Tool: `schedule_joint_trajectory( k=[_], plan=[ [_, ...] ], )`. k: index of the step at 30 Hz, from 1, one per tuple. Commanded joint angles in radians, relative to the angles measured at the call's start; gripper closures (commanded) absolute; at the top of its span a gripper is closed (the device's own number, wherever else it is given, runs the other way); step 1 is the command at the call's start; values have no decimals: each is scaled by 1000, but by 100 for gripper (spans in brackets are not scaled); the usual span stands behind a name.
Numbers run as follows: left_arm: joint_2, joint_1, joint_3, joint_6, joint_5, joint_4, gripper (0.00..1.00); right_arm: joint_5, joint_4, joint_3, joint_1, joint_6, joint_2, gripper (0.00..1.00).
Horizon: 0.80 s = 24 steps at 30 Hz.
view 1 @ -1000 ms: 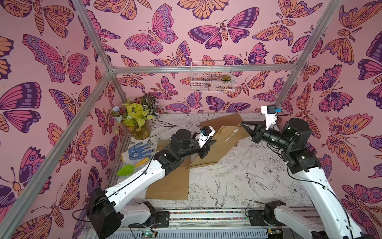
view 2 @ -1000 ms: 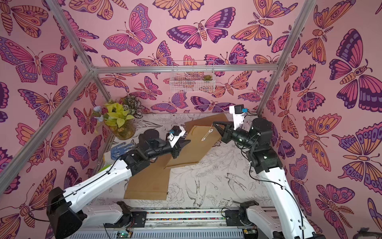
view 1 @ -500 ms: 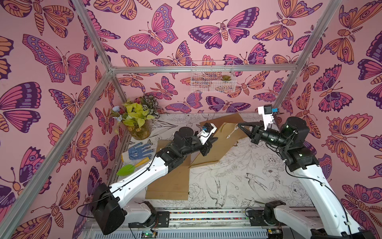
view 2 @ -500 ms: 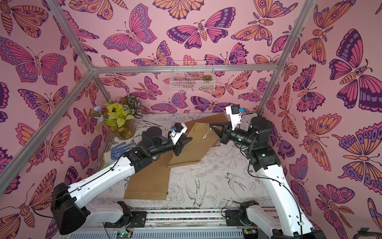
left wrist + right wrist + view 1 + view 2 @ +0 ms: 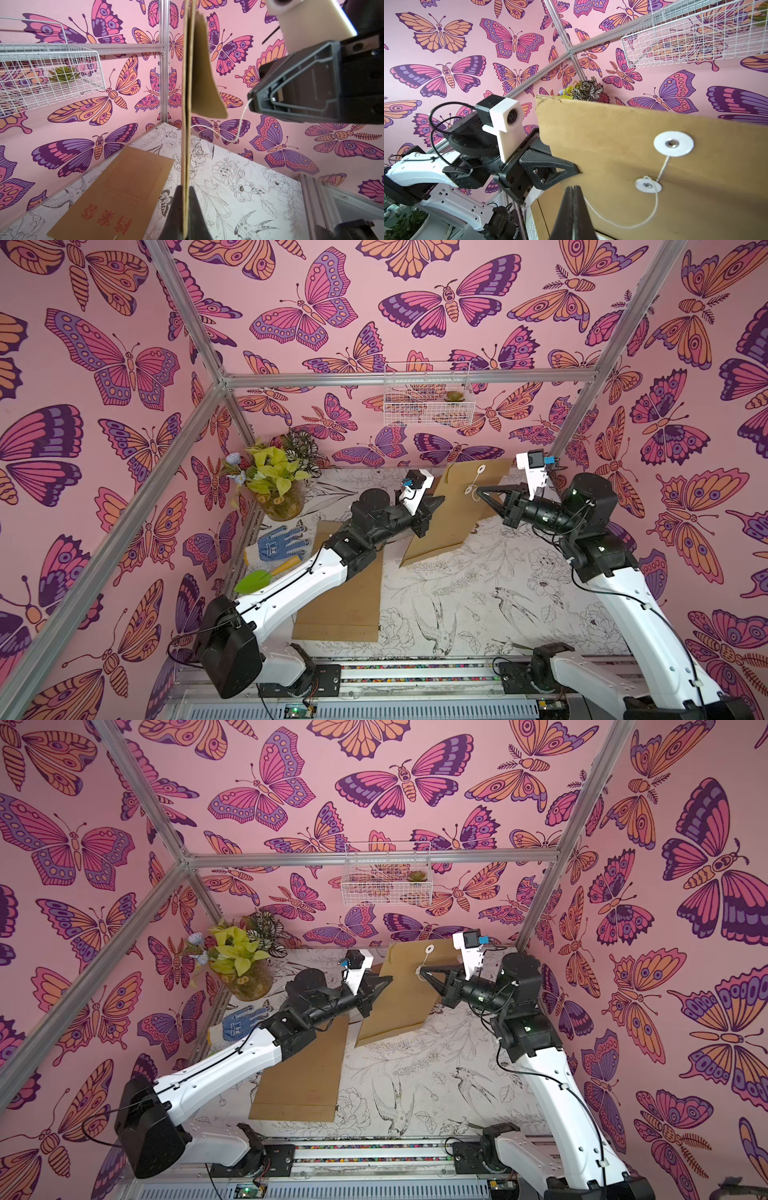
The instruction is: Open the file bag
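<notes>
A brown paper file bag [image 5: 453, 514] [image 5: 395, 1006] stands lifted off the table, tilted on edge. My left gripper [image 5: 437, 502] [image 5: 186, 190] is shut on its side edge. The bag's white string [image 5: 623, 225] runs from the upper white disc [image 5: 673, 143] past the lower disc [image 5: 648, 185] and curves to my right gripper [image 5: 573, 188] [image 5: 479, 491], which is shut on the string's end just in front of the bag's face. In the left wrist view the flap [image 5: 205, 83] stands a little off the bag.
A second brown file bag [image 5: 340, 597] lies flat under my left arm. A vase of flowers [image 5: 278, 493], a blue glove [image 5: 282, 543] and a green trowel [image 5: 257, 580] sit at the table's left edge. A wire basket [image 5: 428, 393] hangs on the back wall.
My left gripper has risen and moved back with the bag, which now stands steeper. My right gripper has shifted slightly left, still holding the string.
</notes>
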Motion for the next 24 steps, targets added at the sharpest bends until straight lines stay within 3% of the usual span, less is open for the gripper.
schedule_joint_trajectory(
  k=[1, 14, 24],
  plan=[
    [24, 8, 10, -35, -56, 152, 100, -43, 30, 16, 10, 8, 9, 100],
    [113, 22, 59, -29, -216, 231, 100, -123, -1, 25, 33, -13, 44, 100],
    [127, 39, 85, -32, -260, 236, 100, -130, -59, 42, 53, -37, 69, 100]
  ],
)
